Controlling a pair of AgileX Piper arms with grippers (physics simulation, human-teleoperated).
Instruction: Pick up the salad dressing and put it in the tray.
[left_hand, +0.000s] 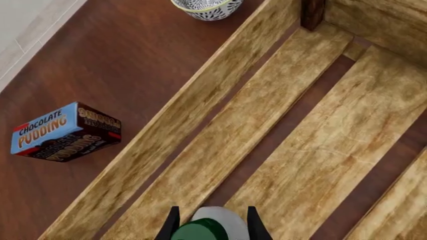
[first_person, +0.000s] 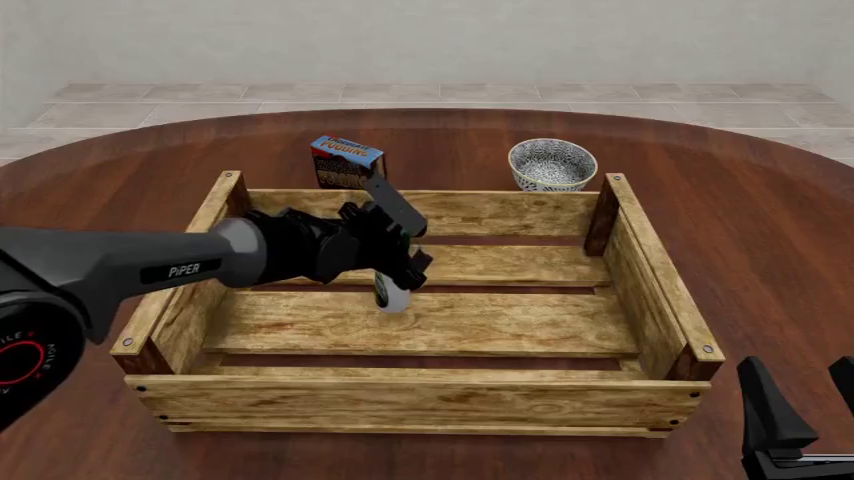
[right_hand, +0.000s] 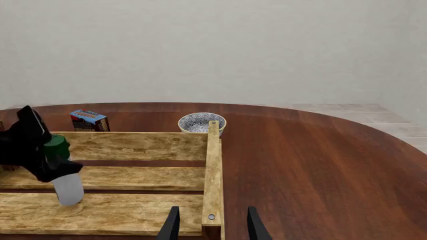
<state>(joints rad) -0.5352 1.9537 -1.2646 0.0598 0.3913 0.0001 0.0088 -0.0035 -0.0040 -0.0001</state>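
The salad dressing (first_person: 391, 296) is a slim pale bottle with a green cap. My left gripper (first_person: 398, 275) is open around it near the cap, and it stands upright inside the tray (first_person: 414, 392), the large wooden crate. The bottle's rounded lower end is on the floor slats. The left wrist view shows the bottle (left_hand: 223, 217) between the fingers over the slats (left_hand: 220, 130). The right wrist view shows the bottle (right_hand: 69, 189) standing between the left gripper's open fingers. My right gripper (first_person: 801, 420) is open and empty, outside the crate's near right corner.
A blue-and-red chocolate pudding box (first_person: 347, 161) stands behind the crate's far wall. A white patterned bowl (first_person: 551, 164) sits behind the far right corner. The crate's right wall (right_hand: 213, 165) runs just ahead of the right gripper (right_hand: 213, 227).
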